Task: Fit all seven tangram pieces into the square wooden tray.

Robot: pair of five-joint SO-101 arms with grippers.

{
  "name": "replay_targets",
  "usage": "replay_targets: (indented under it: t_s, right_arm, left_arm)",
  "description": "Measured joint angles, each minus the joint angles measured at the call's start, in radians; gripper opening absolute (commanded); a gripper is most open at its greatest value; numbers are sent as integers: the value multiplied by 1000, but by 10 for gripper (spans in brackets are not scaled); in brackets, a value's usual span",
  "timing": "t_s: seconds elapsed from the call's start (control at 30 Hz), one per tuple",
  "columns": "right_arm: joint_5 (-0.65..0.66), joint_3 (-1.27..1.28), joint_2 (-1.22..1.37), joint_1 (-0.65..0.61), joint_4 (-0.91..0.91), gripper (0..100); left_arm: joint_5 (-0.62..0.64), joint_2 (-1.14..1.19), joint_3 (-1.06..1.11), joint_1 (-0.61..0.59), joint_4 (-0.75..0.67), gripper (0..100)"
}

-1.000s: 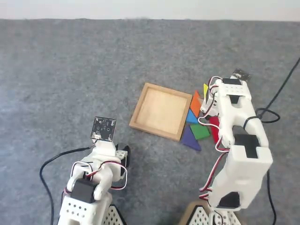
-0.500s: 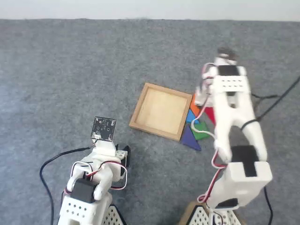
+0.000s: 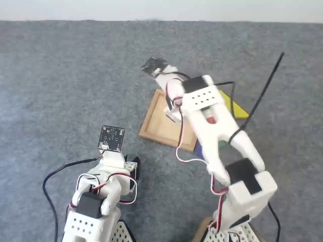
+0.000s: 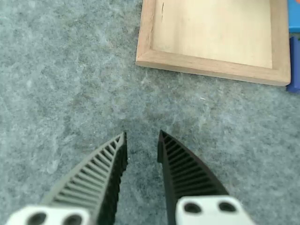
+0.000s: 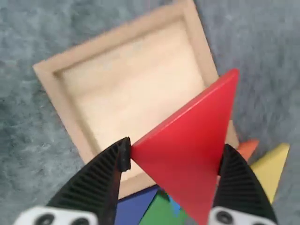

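Presently my right gripper [image 5: 176,152] hung over the square wooden tray [image 5: 112,41], jaws spread wide and clamped on the red triangle [image 5: 192,126] across its sloping edges. The tray floor beneath was bare. The blue piece [image 5: 136,208], green piece [image 5: 161,214], orange piece [image 5: 247,146] and yellow piece [image 5: 272,166] lay on the carpet [image 5: 28,140] just beside one side of the tray. My left gripper [image 4: 141,140] sat low over the carpet, near the tray but apart from it, jaws parted a little and holding nothing.

Risks noted:
1. The grip was on angled edges, so extra squeeze could push the triangle out or let it swivel.
2. The triangle looked tilted, and one corner appeared to overhang the rim. A release from there would likely leave it propped on the wood, not flat.
3. A big triangle set mid-floor, not tight into a corner, would rob room from the other six.

Height above the tray I could not judge well from the wrist view; possibly too high for a clean drop.
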Motion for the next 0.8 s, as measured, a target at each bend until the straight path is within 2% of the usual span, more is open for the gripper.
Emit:
replay_targets:
  t_s: [0.2,0.4,0.47,0.7,0.8]
  right_arm:
    - [114,-201,224,-9,-5,209]
    - [405,-457,431,-5,167,209]
    - [463,-525,471,-9,212,210]
    - [489,-591,531,-5,235,217]
    - [491,-591,532,-9,235,267]
  left_arm:
    - [0,0,0,0,0,105]
    - [0,0,0,0,0,105]
    - [0,0,0,0,0,105]
    - [0,0,0,0,0,105]
    - [0,0,0,0,0,105]
